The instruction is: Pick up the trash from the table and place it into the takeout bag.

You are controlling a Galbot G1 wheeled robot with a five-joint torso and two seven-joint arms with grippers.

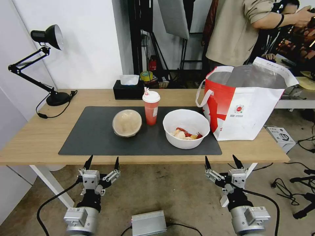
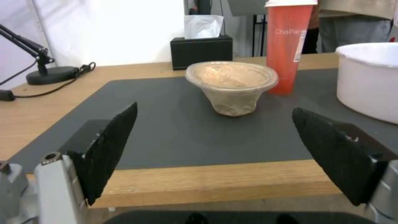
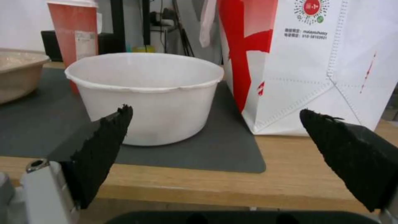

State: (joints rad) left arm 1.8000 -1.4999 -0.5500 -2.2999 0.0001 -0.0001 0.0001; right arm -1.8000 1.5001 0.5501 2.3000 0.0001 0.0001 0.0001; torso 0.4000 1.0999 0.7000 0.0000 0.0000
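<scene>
Both grippers hang wide open and empty just short of the table point(image 1: 39, 137) edge. The left gripper point(image 1: 102, 163) faces the container point(image 1: 127, 123); the right gripper point(image 1: 224, 162) faces the bowl point(image 1: 186, 128), with the bag point(image 1: 244, 103) beside it.

Takeout bag point(image 3: 315, 62) top & red cup point(image 2: 288, 46) lid cut off.

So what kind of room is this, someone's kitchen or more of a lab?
More likely a lab or studio set up as a dining scene. A light panel on a stand hangs behind the table, cables trail over a bare floor, and both grippers, left gripper and right gripper, wait open just short of the table's edge.
</scene>
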